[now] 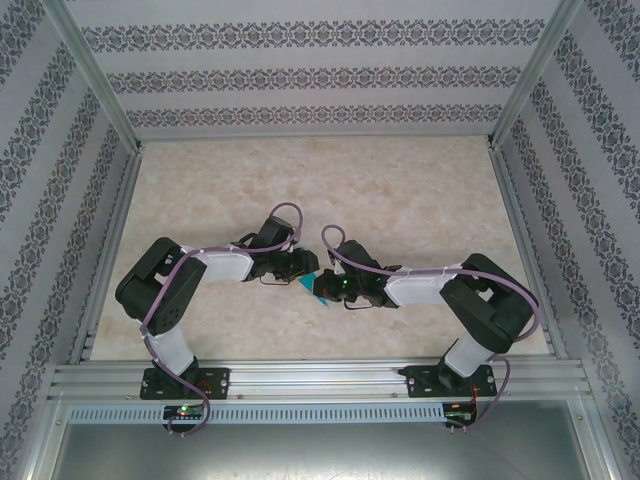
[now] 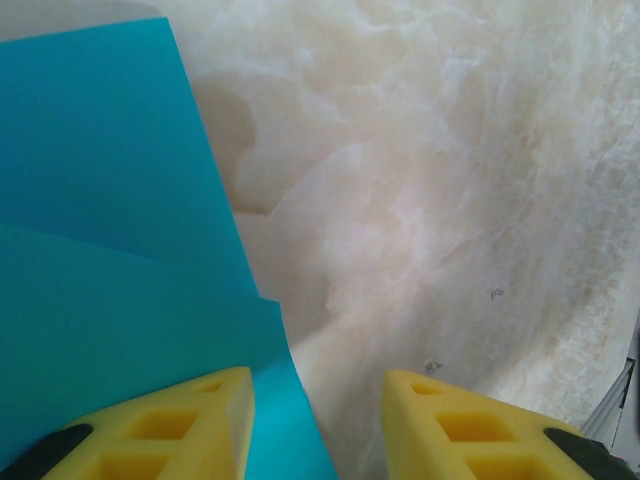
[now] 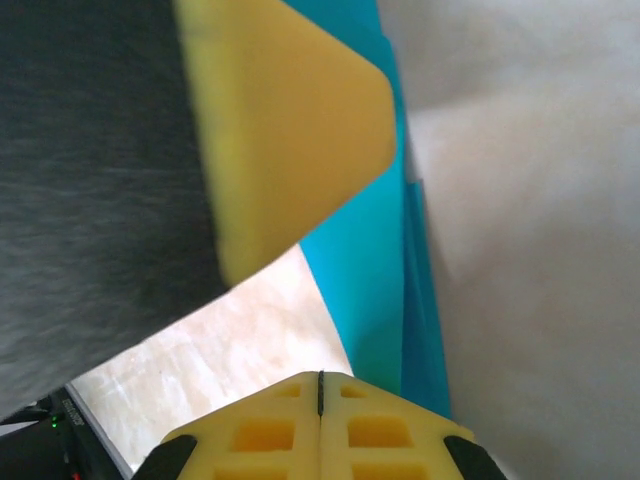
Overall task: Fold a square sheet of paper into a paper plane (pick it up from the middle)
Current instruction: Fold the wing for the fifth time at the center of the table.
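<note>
No readable txt, labels, brands or nos. are showing. Two tiny dark marks [image 2: 497, 293] are sitting on the marbled table [image 2: 480, 150], too small to read. The square sheet of paper [image 2: 100, 250] is showing plain teal, w/o print. Wall strips [image 1: 300, 38] are carrying ornament only, no letters.

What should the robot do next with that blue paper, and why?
Probably close the left claw on the blue paper: its fingers stand apart with the paper's edge between them, while the right claw is shut beside the paper, apparently not gripping it.
</note>
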